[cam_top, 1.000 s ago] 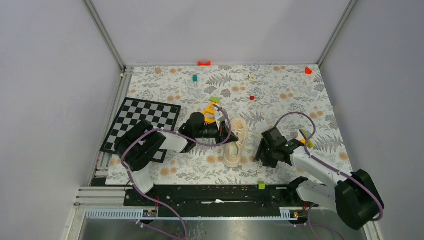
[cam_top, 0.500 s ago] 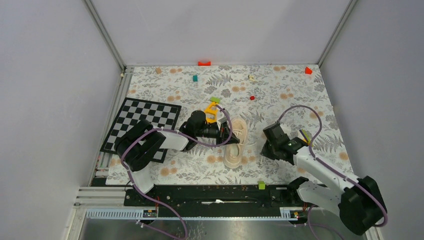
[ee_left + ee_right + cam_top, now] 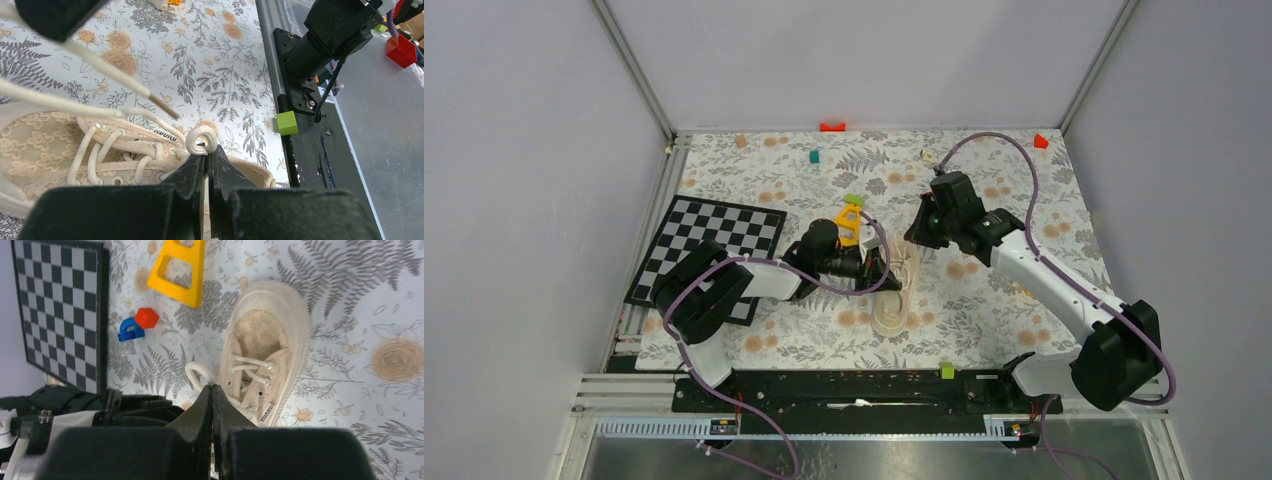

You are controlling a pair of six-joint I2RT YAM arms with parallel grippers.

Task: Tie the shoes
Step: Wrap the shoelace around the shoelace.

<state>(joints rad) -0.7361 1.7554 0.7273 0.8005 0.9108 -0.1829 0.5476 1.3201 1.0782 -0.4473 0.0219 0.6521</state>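
A robotics lab test cell: plain grey panel walls (image 3: 524, 200) box in the tabletop (image 3: 1024, 170) on three sides, joined at the corners by bare aluminium posts (image 3: 632, 65). The left arm (image 3: 724, 285) and right arm (image 3: 1054, 275) are bolted along a black rail (image 3: 854, 385) at the near edge, with purple cables (image 3: 984, 138) looping beside them. The tabletop's fern-and-flower print carries scattered test props: a chessboard (image 3: 714, 235) and small coloured blocks (image 3: 832, 127)
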